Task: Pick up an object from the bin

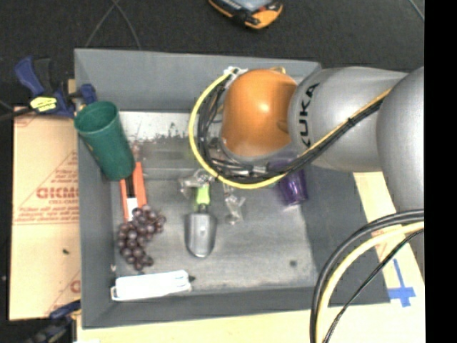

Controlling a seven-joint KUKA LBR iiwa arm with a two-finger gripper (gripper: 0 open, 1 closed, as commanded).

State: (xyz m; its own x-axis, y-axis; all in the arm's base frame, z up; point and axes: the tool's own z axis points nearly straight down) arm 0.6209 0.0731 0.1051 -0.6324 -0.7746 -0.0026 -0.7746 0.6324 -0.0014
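Orange wrist cover (257, 113) looms above the claw (211, 196), whose fingers stand apart astride a small green piece (203, 195). Closing off-centre might squirt it away, or bump the grey trowel blade joined to it.

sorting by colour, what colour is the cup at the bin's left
The cup is dark green, clearest in the camera view.

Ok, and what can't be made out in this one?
Camera view:
- Purple thing: its upper part is hidden under the arm, so its kind is unclear.
- Gripper: its base is covered by the orange cover; whether the small green piece is gripped or lies loose cannot be told.
- Orange tool: its top end is hidden behind the green cup.
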